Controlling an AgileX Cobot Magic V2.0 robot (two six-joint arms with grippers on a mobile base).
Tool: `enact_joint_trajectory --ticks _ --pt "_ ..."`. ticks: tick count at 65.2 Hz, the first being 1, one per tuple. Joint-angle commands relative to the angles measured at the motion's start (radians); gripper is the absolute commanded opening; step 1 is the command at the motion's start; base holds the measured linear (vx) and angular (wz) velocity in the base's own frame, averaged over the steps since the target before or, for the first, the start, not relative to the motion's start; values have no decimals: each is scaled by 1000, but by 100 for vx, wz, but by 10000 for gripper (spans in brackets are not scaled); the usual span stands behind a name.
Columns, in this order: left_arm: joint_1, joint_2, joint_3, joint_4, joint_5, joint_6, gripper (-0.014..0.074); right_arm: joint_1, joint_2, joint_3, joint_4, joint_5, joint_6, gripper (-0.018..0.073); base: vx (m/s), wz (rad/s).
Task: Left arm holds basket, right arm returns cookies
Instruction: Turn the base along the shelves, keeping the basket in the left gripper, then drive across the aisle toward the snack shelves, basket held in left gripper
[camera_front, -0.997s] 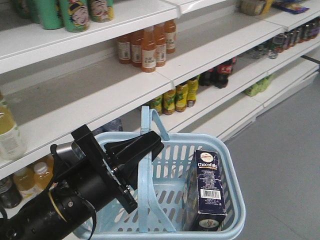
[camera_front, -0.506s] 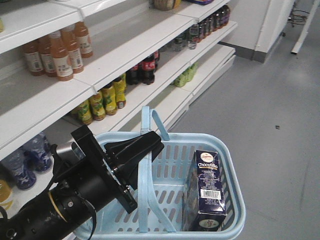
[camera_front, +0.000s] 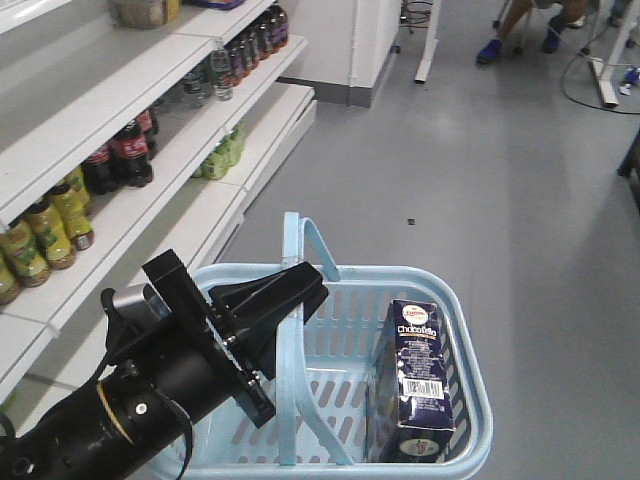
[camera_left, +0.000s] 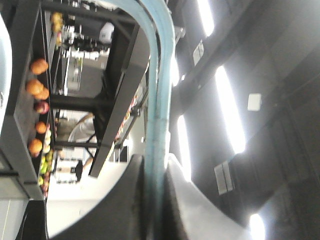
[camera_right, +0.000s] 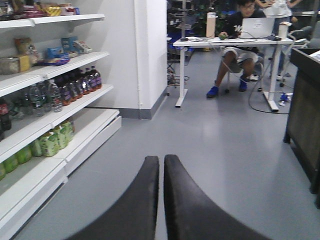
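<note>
My left gripper (camera_front: 300, 290) is shut on a hoop handle (camera_front: 293, 250) of the light blue basket (camera_front: 470, 380) and holds it off the floor at the bottom of the front view. In the left wrist view the handle (camera_left: 159, 100) runs up from between the shut jaws of the left gripper (camera_left: 156, 162). The navy Chocofello cookies box (camera_front: 415, 375) stands upright in the basket's right half, barcode facing me. My right gripper (camera_right: 161, 161) is shut and empty, seen only in its own wrist view, over grey floor. It does not show in the front view.
White shelves (camera_front: 120, 120) with drink bottles run along the left. Grey floor (camera_front: 480, 170) opens to the right. A white wall corner (camera_right: 150, 55) stands ahead, and beyond it a white desk (camera_right: 230, 42) with a seated person. A dark cabinet (camera_right: 302, 110) stands at the right.
The whole view has swung right along the aisle: the shelves slide left and away, and open floor and desk legs come into view. The basket, the box and my left gripper keep their places in frame.
</note>
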Motion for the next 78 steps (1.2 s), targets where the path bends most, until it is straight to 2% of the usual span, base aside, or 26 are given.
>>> enact_joint_trajectory --ticks 1,30,78 --pt "-5 -31 -26 -12 -279 -4 0 -4 -12 18 -4 -72 -3 -6 2 -55" --pt "-5 -31 -26 -12 -279 -4 0 -4 -12 18 -4 -72 -3 -6 2 -38" --pt "-5 -31 -26 -12 -279 -4 0 -4 -12 18 -4 -72 -3 -6 4 -6"
